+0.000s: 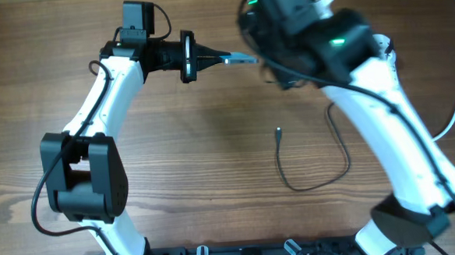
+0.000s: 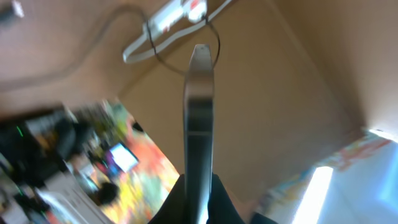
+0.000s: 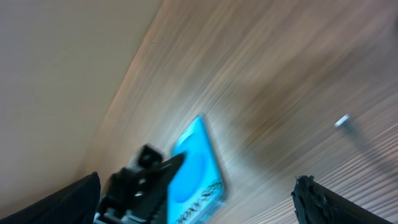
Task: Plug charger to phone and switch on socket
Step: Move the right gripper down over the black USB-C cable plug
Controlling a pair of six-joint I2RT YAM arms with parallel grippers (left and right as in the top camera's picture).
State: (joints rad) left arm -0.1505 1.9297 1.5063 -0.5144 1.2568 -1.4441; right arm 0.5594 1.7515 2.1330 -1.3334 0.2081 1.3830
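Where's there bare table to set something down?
Bare wood lies mid-table between the left arm and the charger. It's crowded up top, where the left hand holds the phone beside the right arm.

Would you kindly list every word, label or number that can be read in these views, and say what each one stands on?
Nothing can be read with certainty.
the phone: a short line of dark print at one end of its cyan screen, too blurred to read.
the socket: a red mark only, with no legible lettering.
Overhead view: no text shows.
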